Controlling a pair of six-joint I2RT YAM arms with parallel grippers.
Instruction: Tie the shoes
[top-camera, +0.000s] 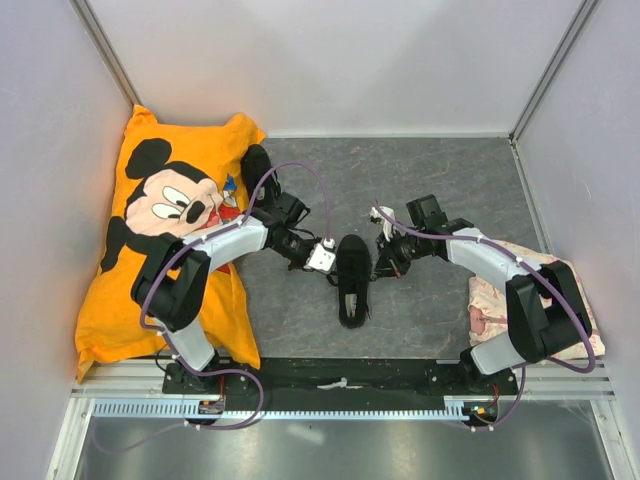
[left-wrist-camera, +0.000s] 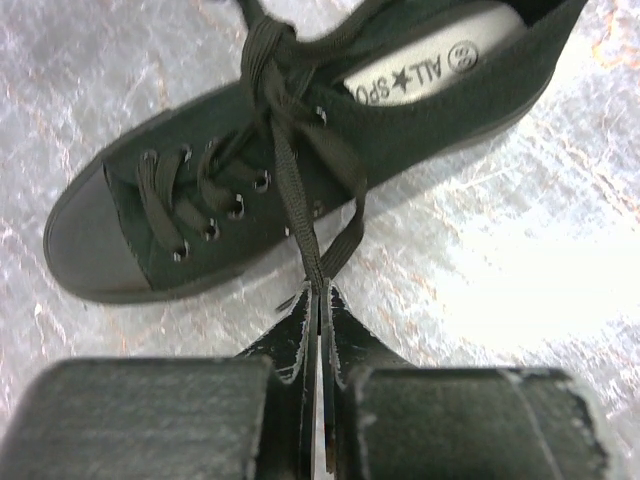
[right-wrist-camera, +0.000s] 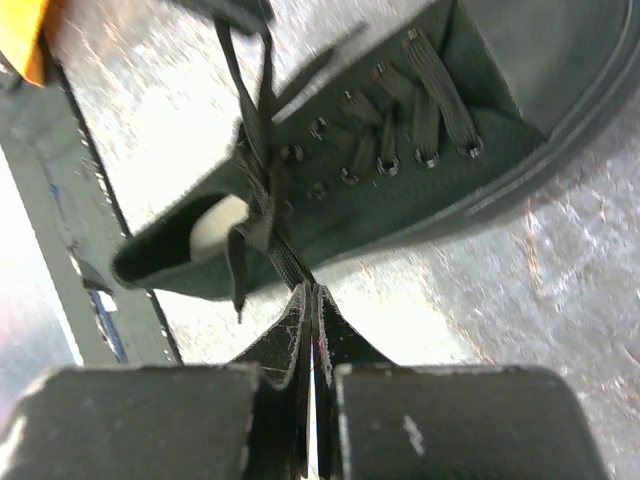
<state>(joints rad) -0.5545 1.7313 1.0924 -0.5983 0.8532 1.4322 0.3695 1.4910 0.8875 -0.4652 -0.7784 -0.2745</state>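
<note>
A black low-top shoe (top-camera: 353, 280) lies on the grey table between my two arms, toe toward the back. In the left wrist view the shoe (left-wrist-camera: 400, 110) shows a pale insole label, and a folded loop of its black lace (left-wrist-camera: 345, 180) runs down into my left gripper (left-wrist-camera: 320, 292), which is shut on it. My right gripper (right-wrist-camera: 315, 290) is shut on another strand of lace (right-wrist-camera: 285, 262) beside the shoe (right-wrist-camera: 420, 190). From above, the left gripper (top-camera: 337, 266) and right gripper (top-camera: 384, 262) flank the shoe. A second dark shoe (top-camera: 257, 162) lies by the pillow.
An orange Mickey Mouse pillow (top-camera: 165, 230) covers the left side of the table. A pink patterned cloth (top-camera: 500, 290) lies at the right under the right arm. Pale walls enclose the table on three sides, and a metal rail (top-camera: 340, 405) runs along the near edge.
</note>
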